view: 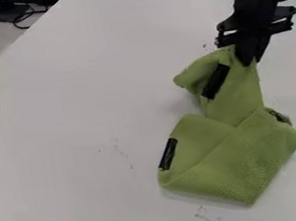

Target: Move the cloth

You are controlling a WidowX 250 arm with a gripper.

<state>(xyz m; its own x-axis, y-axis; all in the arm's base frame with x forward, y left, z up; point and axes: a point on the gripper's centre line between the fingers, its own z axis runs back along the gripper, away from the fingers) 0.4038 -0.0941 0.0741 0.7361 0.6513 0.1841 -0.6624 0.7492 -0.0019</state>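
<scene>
Your gripper (249, 60) hangs at the upper right, pointing down at the top end of the green cloth (250, 151), its tips overlapping it. You can't tell whether it is open or clamped on the cloth. The cloth lies in folds on the right part of the white table (77, 115), its narrower top end by the gripper, its wide folded part nearer you. You see two black strips (216, 80) on it, one on each part.
</scene>
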